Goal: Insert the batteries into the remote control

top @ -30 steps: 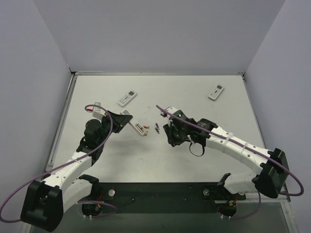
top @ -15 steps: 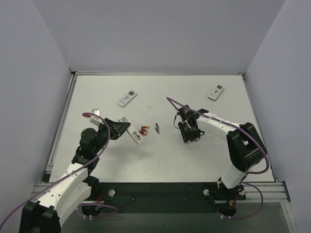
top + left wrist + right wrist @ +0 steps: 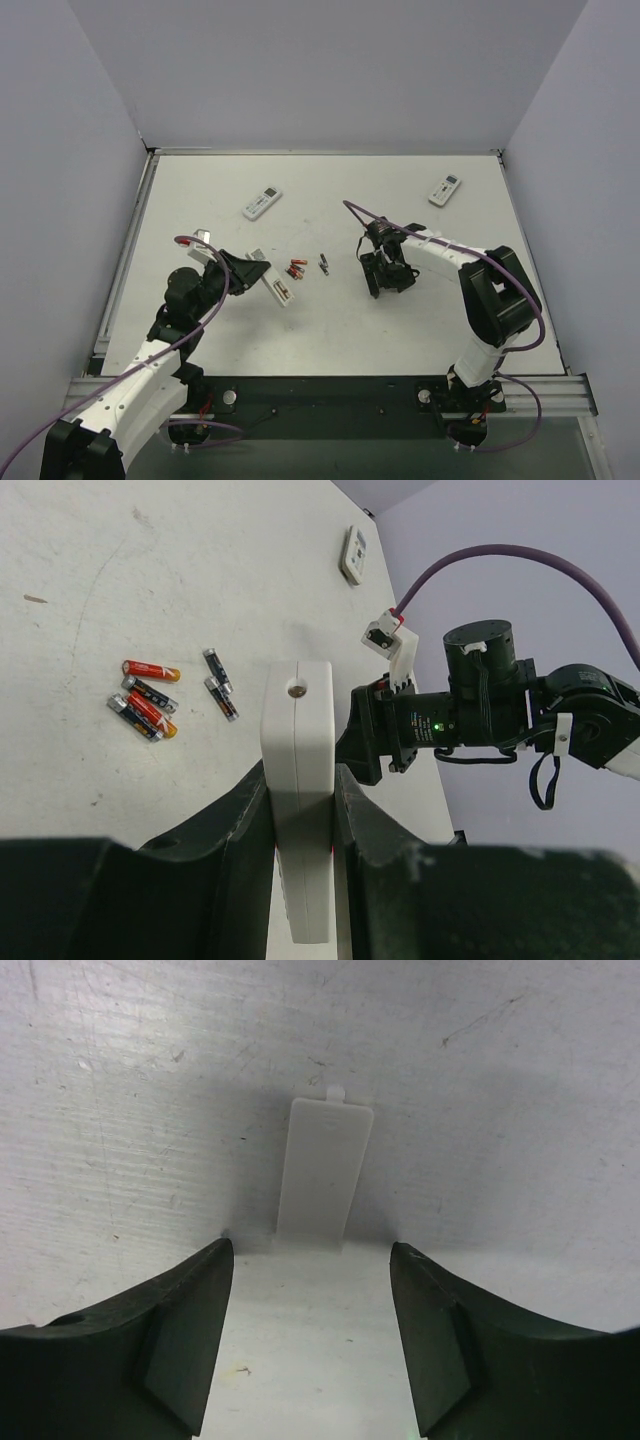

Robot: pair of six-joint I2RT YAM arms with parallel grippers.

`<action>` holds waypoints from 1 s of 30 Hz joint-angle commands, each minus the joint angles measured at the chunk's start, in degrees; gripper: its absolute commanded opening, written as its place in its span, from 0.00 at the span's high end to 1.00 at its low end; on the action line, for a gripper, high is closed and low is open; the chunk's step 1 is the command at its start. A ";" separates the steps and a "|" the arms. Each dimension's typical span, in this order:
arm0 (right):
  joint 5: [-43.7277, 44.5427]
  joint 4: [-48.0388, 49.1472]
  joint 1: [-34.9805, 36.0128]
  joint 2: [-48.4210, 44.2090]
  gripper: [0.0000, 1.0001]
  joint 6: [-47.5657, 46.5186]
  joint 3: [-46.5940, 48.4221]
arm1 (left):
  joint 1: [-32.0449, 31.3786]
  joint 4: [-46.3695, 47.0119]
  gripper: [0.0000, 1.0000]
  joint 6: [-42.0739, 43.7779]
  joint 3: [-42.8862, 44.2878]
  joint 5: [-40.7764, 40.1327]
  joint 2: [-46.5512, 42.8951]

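Note:
My left gripper is shut on a white remote control and holds it edge-on between its fingers, as the left wrist view shows. Several red-and-black batteries lie on the table just right of it, with two dark grey batteries further right; both groups also show in the left wrist view. My right gripper is open and empty, pointing down at the table. A flat white battery cover lies just beyond its fingertips.
Two more white remotes lie further back, one at the back left and one at the back right. Grey walls close in the table on three sides. The right arm stands close beyond the held remote.
The left gripper has drawn the remote back towards the near left, leaving the red batteries on the table. The right gripper has moved right, away from the batteries, and now stands over the cover.

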 commanded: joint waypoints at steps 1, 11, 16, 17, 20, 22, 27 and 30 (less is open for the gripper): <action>0.66 -4.14 0.17 -5.07 0.40 1.18 1.65 | 0.24 2.98 1.00 1.13 0.25 3.17 -1.26; 0.05 9.82 9.66 -16.43 0.12 1.45 4.55 | 0.33 5.80 1.00 1.65 -0.37 8.88 -1.70; -0.66 11.16 10.45 -11.97 0.10 2.06 8.77 | 0.33 4.13 1.00 2.27 -0.19 11.52 -2.67; -0.74 10.89 10.63 -10.73 0.10 2.06 9.91 | 0.33 3.69 1.00 2.53 -0.28 11.78 -2.84; -0.75 9.83 11.68 -6.07 0.18 2.15 13.43 | 0.33 2.90 1.00 2.71 -0.72 13.19 -3.72; -1.36 9.48 12.56 -2.57 0.21 1.97 15.62 | 0.24 2.38 1.00 2.88 -0.81 13.46 -4.08; -1.71 8.16 14.14 4.04 0.43 1.45 19.41 | 0.24 0.97 1.00 3.24 -0.99 13.37 -4.25; -1.89 7.72 14.67 8.08 0.55 0.83 21.25 | 0.24 0.70 1.00 3.32 -0.99 13.28 -4.43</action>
